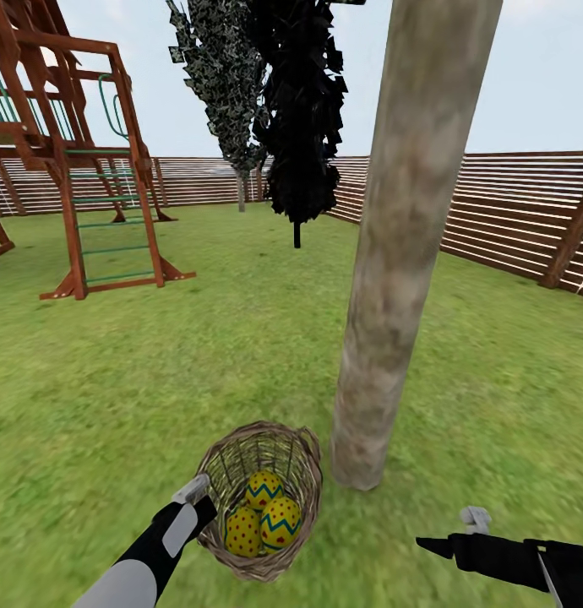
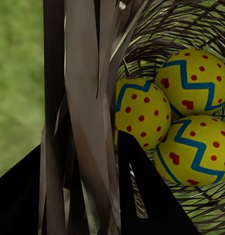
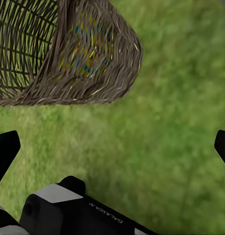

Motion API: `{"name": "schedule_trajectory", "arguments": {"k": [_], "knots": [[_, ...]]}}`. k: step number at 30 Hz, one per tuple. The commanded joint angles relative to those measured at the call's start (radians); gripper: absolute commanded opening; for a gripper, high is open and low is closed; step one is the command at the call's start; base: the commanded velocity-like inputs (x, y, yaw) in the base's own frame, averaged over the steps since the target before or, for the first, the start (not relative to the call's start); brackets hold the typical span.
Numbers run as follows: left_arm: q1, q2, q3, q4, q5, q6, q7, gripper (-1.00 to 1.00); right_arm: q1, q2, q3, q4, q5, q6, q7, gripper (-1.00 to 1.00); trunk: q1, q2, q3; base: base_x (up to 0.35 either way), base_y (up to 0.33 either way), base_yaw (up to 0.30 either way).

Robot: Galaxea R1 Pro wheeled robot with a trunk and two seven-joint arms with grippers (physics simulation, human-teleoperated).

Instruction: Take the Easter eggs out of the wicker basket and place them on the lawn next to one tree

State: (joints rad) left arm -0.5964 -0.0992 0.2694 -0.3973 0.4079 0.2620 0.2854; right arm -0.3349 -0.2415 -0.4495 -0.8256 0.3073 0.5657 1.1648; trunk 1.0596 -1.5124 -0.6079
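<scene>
head view showed all three easter eggs [image 1: 262, 512] inside the wicker basket [image 1: 302, 473] lower centre, beside the tree [image 1: 393, 279]; left gripper [image 1: 198, 498] pinched its rim, right gripper [image 3: 112, 144] spread wide.

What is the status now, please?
Left gripper clamped on basket rim. Right gripper open, empty, over lawn. Three eggs inside basket, beside tree. Nothing in the way.

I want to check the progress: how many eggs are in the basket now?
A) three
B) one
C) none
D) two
A: three eggs lie together inside the basket in the head view, and the left wrist view shows the same three.
</scene>
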Motion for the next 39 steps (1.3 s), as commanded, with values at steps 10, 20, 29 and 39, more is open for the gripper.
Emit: {"name": "schedule_trajectory", "arguments": {"k": [10,20,29,39], "knots": [[0.0,-0.001,0.001,-0.003,0.012,0.003,0.006,-1.0,-0.001,0.002,-0.005,0.002,0.007,0.007,0.09,1.0,0.038,-0.071,-0.032,0.0,0.0,0.0],[0.0,-0.002,0.001,-0.002,0.012,0.003,0.006,-1.0,-0.001,0.006,-0.004,0.027,0.011,0.006,0.082,1.0,0.077,-0.141,-0.064,0.0,0.0,0.0],[0.0,-0.003,0.0,0.003,0.012,0.003,0.005,-1.0,0.002,0.006,-0.003,0.082,0.015,0.006,0.08,1.0,0.111,-0.204,-0.092,0.0,0.0,0.0],[0.0,-0.004,-0.001,-0.002,0.012,0.004,0.006,-1.0,0.002,0.006,-0.003,0.082,0.015,0.006,0.08,1.0,0.15,-0.274,-0.123,0.0,0.0,0.0]]}}
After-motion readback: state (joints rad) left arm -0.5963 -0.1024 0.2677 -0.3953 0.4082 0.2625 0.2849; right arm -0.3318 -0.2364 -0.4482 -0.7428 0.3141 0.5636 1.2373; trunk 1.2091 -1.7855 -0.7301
